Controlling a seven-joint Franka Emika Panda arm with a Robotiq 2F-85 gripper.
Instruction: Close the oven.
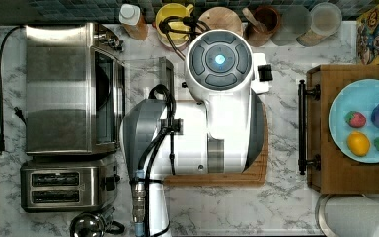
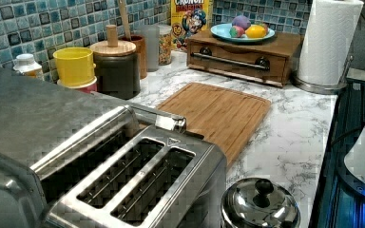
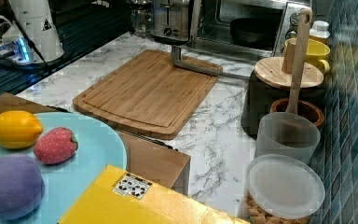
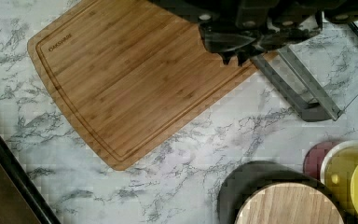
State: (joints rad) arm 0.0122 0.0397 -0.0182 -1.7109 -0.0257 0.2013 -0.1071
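The oven (image 1: pixel 59 89) stands on the counter at the top view's left. Its glass door (image 1: pixel 143 74) is open and folded down flat toward the cutting board, with the bar handle (image 1: pixel 166 74) at the door's outer edge. In the right view the oven (image 3: pixel 256 23) shows a dark pan inside, and the handle (image 3: pixel 200 67) lies just above the board's far edge. In the wrist view my gripper (image 4: pixel 233 58) hangs above the corner of the board, shut with nothing in it, high above the handle (image 4: pixel 298 88) and apart from it.
A bamboo cutting board (image 4: pixel 135 79) fills the counter's middle. A two-slot toaster (image 1: pixel 64 185) and a steel lid (image 2: pixel 260 204) sit beside the oven. Canisters (image 3: pixel 284 79) and a yellow cup (image 1: pixel 175 19) line the tiled wall. A wooden drawer box (image 1: pixel 321 128) carries a plate of toy fruit.
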